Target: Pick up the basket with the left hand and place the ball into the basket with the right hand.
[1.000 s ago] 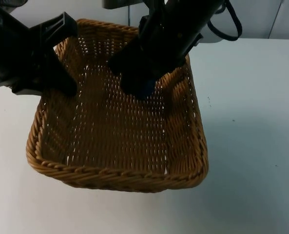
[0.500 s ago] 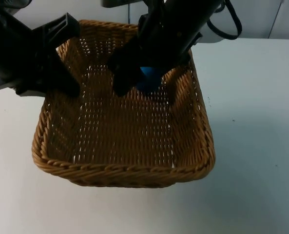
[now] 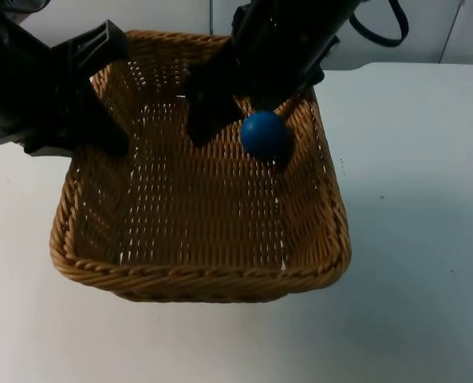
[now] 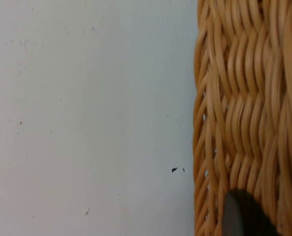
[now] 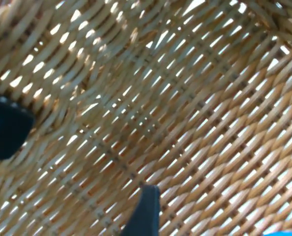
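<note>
Inside basket point(image 3: 196, 207), ball point(image 3: 265, 134) freed beneath spread right gripper point(image 3: 240, 132); left gripper point(image 3: 84, 120) clamping rim; tilt risks rollout.

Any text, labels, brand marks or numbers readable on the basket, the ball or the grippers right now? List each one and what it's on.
None can be read.
Basket: plain wicker weave, no tag or label.
Ball: plain blue, no print.
Left gripper, at the basket's rim: black, no marking.
Right gripper, over the basket's inside: black, no marking.
Table: white, a few dark specks, no writing.
</note>
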Motion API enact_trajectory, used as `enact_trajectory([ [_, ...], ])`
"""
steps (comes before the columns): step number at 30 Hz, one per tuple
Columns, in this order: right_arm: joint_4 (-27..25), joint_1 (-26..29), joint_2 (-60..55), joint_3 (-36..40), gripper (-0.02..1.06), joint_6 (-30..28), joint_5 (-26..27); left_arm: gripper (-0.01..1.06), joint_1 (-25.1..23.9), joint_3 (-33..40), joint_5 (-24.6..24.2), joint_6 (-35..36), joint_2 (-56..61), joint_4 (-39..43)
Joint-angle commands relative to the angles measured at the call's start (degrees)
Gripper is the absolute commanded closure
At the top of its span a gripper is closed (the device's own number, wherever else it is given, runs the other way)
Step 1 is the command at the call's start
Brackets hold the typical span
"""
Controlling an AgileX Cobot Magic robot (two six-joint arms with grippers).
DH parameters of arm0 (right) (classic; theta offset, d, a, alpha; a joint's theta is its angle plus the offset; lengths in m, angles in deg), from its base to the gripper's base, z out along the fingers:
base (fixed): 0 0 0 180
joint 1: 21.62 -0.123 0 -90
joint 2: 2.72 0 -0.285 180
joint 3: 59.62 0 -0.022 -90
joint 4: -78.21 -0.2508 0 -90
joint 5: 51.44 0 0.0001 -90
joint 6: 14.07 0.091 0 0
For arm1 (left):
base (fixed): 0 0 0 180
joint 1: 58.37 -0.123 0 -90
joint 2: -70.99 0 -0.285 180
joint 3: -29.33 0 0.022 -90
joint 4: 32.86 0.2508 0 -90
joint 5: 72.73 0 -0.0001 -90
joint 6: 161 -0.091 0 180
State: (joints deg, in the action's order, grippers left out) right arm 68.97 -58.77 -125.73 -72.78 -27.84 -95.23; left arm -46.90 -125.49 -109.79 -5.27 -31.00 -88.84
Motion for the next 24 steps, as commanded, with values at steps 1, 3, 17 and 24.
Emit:
enact_trajectory([
  [1, 1.19, -0.09, 2.35, -0.31, 0.24, -0.32, -0.3, 1.05, 0.09, -0.35, -0.1, 0.26, 0.24, -1.9],
  [3, 1.88, -0.09, 3.07, -0.44, 0.24, -0.19, -0.43, 1.05, 0.09, -0.35, -0.1, 0.26, 0.24, -1.9],
  [17, 5.56, -0.09, 15.84, -0.44, 0.24, -0.19, -6.41, 1.05, 0.09, -0.35, 0.6, 0.26, 0.24, -1.96],
  [24, 6.21, -0.09, 22.25, -0.3, 0.25, 0.02, -9.99, 1.05, 0.09, -0.35, 1.16, 0.26, 0.24, -1.96],
])
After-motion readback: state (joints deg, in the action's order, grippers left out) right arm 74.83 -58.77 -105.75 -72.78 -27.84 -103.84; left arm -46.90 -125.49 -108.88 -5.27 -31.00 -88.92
